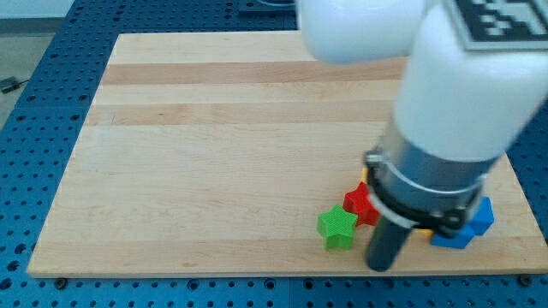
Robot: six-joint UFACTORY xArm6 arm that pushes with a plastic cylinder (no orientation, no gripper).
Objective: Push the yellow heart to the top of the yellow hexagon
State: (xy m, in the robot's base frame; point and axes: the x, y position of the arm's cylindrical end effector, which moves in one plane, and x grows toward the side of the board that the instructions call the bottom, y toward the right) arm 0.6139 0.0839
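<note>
My tip [378, 268] rests near the board's bottom edge, just right of and below a green star [337, 227]. A red block [360, 204] sits up and right of the star, partly hidden by the arm. A small yellow-orange sliver [423, 233] shows under the arm's collar, right of the rod, and another [365, 174] shows above the red block. I cannot tell which is the heart or the hexagon, because the arm covers most of both.
A blue block [471, 225] lies at the view's right, close to the board's bottom right corner. The wooden board [214, 154] sits on a blue perforated table [34, 85]. The large white arm [462, 77] blocks the upper right.
</note>
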